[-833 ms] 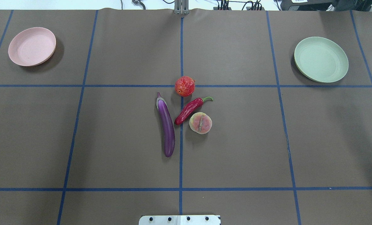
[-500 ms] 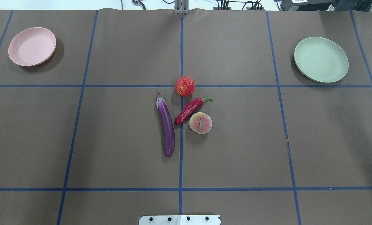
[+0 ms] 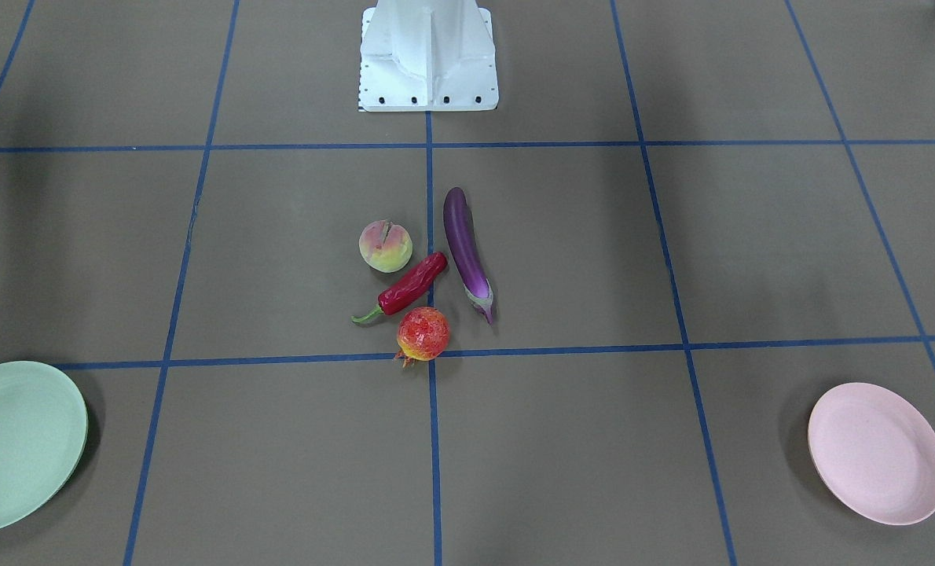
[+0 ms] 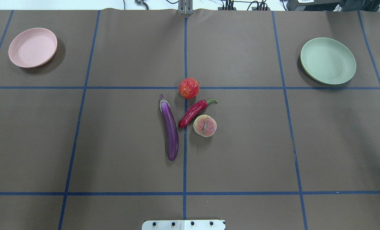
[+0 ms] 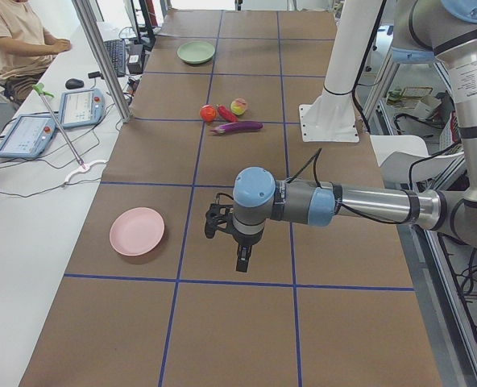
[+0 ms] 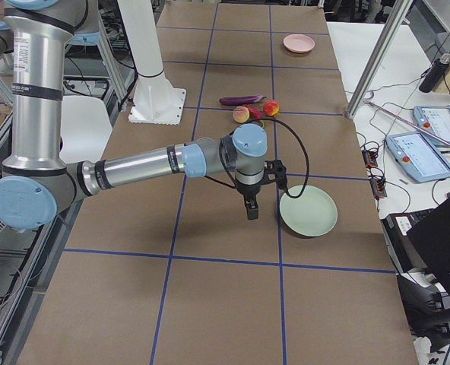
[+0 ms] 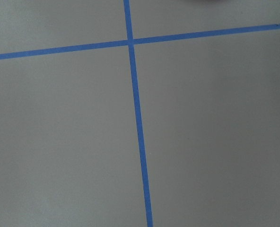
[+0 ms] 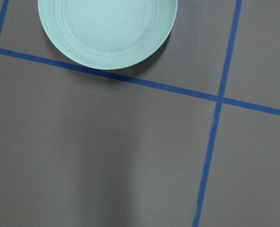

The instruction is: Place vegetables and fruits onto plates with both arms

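Since nothing is found shifted against the earlier overhead pictures, the task is judged unstarted: eggplant [image 4: 171,127], chili [image 4: 193,111], peach [image 4: 205,126] and pomegranate [image 4: 188,88] are clustered mid-frame. Pink plate [image 4: 33,47] upper left and green plate [image 4: 328,60] upper right are bare. Left gripper [image 5: 240,254] is hung near pink plate, right gripper [image 6: 251,207] beside green plate, both well apart from the produce. Jaw state cannot be told.

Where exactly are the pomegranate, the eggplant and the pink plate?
pomegranate [image 4: 188,88]: overhead exterior view, middle of its round red-orange body.
eggplant [image 4: 171,129]: overhead exterior view, midway along its purple body.
pink plate [image 4: 33,47]: overhead exterior view, its bare centre.
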Tool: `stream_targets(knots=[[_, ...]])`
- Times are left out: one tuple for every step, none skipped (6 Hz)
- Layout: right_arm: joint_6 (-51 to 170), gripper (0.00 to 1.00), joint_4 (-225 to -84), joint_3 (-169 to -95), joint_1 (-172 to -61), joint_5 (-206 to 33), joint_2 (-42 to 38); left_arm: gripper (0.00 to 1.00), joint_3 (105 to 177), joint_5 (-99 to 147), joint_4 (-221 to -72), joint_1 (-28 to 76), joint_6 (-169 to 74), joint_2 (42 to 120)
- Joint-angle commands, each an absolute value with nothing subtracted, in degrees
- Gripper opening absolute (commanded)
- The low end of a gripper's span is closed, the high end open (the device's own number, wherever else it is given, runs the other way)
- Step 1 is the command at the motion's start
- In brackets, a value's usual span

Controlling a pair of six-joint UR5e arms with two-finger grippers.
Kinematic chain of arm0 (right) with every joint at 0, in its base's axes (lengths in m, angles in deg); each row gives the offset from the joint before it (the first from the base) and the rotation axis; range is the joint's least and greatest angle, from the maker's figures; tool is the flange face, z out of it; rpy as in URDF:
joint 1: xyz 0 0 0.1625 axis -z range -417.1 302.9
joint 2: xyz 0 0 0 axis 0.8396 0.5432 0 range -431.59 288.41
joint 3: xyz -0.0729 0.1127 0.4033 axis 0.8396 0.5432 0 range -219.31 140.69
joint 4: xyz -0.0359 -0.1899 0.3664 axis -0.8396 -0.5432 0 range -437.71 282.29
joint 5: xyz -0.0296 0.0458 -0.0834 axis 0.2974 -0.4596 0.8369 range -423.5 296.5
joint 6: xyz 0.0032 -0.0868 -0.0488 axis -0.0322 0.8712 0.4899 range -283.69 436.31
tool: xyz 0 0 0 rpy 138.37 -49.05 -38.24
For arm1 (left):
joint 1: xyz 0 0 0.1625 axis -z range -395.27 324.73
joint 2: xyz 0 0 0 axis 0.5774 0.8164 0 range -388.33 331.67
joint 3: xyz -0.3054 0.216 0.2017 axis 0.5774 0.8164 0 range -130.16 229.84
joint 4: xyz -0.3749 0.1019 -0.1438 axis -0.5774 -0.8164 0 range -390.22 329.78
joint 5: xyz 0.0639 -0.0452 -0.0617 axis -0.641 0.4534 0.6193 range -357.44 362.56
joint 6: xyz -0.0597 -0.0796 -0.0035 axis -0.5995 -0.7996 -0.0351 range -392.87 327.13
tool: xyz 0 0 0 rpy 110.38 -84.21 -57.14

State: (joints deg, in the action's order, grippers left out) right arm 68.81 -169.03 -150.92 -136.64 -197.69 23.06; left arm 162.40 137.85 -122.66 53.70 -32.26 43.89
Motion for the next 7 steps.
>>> stream_targets(knots=[[52.7, 1.0, -168.9, -153.7, -127.8, -197.7, 17.0, 1.0, 162.4, 137.9, -122.8, 53.7, -32.3, 43.9], [44.7, 1.0, -168.9, -155.1, -122.8, -197.3, 14.2, 1.0, 162.4, 137.9, -122.8, 53.7, -32.3, 43.9], [34.6, 1.0, -168.9, -155.8, -117.8, -196.2, 9.6, 1.0, 162.4, 137.9, -122.8, 53.7, -32.3, 43.9], [26.3, 1.0, -169.0, -156.2, -110.2, -189.9, 5.5, 1.0, 162.4, 138.0, -122.8, 53.6, -32.3, 43.8], [16.9, 1.0, -169.1, -155.6, -101.8, -183.0, 0.7, 1.0, 162.3, 138.1, -122.8, 53.6, -32.3, 43.8], [9.6, 1.0, -169.1, -152.8, -94.3, -176.2, -4.7, 1.0, 162.3, 138.4, -122.8, 53.6, -32.3, 43.8], [3.4, 1.0, -168.9, -146.6, -89.6, -172.3, -12.0, 1.0, 162.2, 138.4, -122.8, 53.5, -32.3, 43.8]])
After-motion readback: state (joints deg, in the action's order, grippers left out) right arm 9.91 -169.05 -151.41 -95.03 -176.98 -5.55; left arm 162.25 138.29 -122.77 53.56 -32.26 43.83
